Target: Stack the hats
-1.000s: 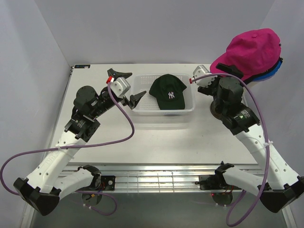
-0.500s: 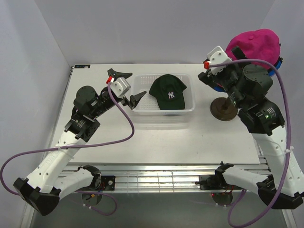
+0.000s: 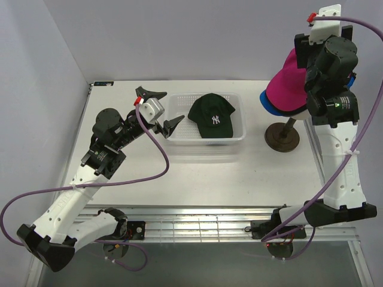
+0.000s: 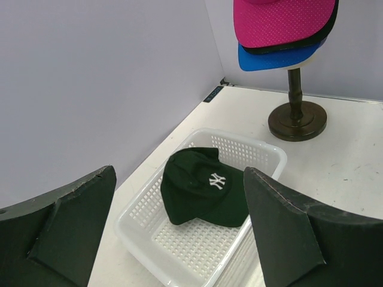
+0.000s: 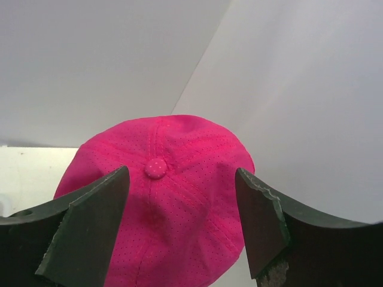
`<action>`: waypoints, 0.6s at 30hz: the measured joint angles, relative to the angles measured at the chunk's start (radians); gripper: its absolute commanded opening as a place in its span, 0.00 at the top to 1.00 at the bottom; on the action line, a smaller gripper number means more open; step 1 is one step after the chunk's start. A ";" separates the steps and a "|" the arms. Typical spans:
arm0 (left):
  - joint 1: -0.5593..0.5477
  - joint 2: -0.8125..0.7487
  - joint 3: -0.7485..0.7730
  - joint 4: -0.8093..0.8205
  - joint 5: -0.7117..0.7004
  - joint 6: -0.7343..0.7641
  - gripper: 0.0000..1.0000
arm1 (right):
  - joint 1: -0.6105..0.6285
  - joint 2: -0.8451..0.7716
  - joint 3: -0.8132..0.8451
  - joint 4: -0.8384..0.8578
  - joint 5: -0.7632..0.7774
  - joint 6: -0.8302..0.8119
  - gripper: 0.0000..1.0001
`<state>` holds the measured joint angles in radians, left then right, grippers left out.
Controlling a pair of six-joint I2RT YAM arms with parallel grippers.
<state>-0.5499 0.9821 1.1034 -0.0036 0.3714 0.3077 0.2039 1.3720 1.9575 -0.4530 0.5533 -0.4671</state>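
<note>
While a magenta fabric cap (image 3: 287, 89) sits topmost at right, a dark green cap (image 3: 211, 116) lies unstacked; left gripper (image 3: 167, 106), right gripper (image 5: 179, 179) spread, empty.

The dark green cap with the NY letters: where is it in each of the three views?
Top external: the green cap lies at the centre, inside the white basket.
Left wrist: lower middle, in the same basket.
Right wrist: not in it.
Shared landmark: the magenta cap, seen in all three views.

Green NY cap (image 3: 211, 116) in basket (image 3: 203, 141); magenta cap (image 3: 286, 88) topmost on stand (image 3: 282, 139); left end effector (image 3: 164, 108) spread high above the table, clear of basket.
</note>
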 measured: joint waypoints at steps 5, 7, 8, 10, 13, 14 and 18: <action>0.000 -0.002 0.000 -0.001 0.000 0.006 0.02 | -0.083 -0.021 -0.081 0.010 -0.015 0.085 0.27; 0.000 -0.002 0.000 -0.002 0.000 0.006 0.02 | -0.114 -0.038 -0.130 0.008 -0.032 0.122 0.27; 0.000 -0.002 0.000 -0.003 0.000 0.006 0.02 | -0.125 -0.047 -0.154 0.008 -0.040 0.137 0.26; 0.000 -0.002 0.000 -0.004 0.000 0.006 0.02 | -0.138 -0.063 -0.193 0.010 -0.056 0.159 0.26; 0.000 -0.002 0.000 -0.005 0.000 0.006 0.02 | -0.148 -0.083 -0.232 0.016 -0.073 0.182 0.25; 0.000 -0.002 0.000 -0.009 0.000 0.006 0.02 | -0.151 -0.087 -0.236 0.017 -0.077 0.188 0.22; 0.000 0.000 0.001 -0.038 -0.001 0.006 0.02 | -0.156 -0.092 -0.220 0.001 -0.082 0.203 0.10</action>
<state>-0.5499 0.9817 1.1042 -0.0414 0.3702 0.3141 0.0479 1.2800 1.7370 -0.4519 0.4713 -0.2646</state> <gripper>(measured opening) 0.979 0.842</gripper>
